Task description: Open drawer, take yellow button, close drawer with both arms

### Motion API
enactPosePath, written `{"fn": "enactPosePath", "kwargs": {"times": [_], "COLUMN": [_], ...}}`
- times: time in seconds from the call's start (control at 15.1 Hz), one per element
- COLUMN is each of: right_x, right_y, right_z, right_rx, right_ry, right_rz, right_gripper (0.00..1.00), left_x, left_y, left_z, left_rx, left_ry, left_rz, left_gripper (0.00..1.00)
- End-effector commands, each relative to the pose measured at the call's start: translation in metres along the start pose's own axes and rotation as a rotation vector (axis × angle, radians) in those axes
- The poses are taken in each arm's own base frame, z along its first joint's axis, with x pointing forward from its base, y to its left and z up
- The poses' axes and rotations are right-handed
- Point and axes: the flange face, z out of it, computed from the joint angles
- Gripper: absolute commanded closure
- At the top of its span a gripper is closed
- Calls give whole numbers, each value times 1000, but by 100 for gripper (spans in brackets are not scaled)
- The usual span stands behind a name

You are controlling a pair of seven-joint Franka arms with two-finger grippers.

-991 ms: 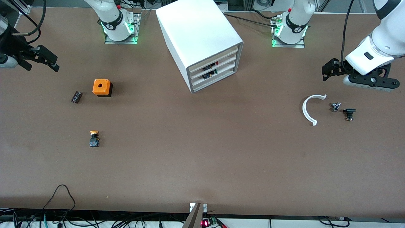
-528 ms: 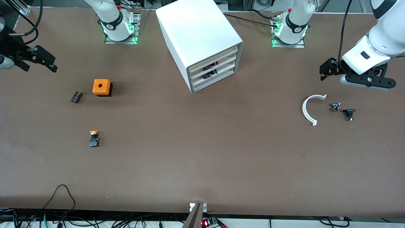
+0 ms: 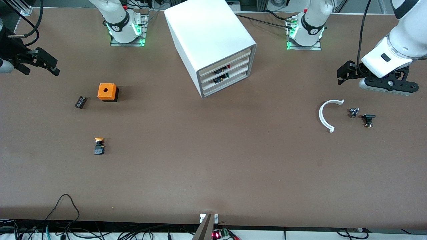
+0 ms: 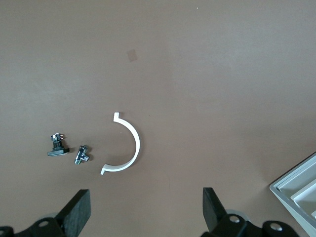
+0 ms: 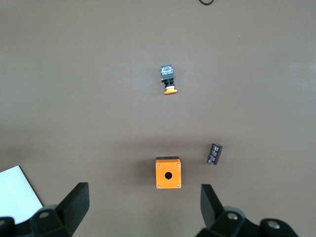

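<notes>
A: How many buttons?

B: One button point(image 3: 99, 145), lying on the table point(image 3: 213, 166) nearer the camera than one orange cube point(image 3: 107, 92).

A: And the grippers?

B: Two. The left gripper point(image 3: 343, 72) and the right gripper point(image 3: 50, 65) hang with fingers apart, holding nothing. The drawer point(image 3: 224, 64) is pushed in.

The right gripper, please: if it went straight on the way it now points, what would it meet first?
The right gripper, open and empty, points down at the table. Its wrist view suggests bare tabletop first, close to the orange cube with a hole; the button and black cylinder lie clear. Depth is uncertain.
</notes>
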Motion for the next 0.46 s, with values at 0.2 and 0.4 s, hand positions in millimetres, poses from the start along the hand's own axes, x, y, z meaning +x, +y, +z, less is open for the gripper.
{"fn": "enactPosePath", "kwargs": {"times": [0.2, 0.4], "right_x": [6, 6], "right_y": [-2, -2], "right_z": [-10, -9], "right_rx": [-8, -8], "right_ry": [4, 2], "right_rz": [-2, 0], "right_gripper": [0, 0], "left_x": [-3, -3], "left_y": [3, 3], "left_z": [-9, -9], "left_rx": [-14, -14], "left_ry": [0, 0], "left_rz": [-8, -8], "left_gripper": [0, 0]}}
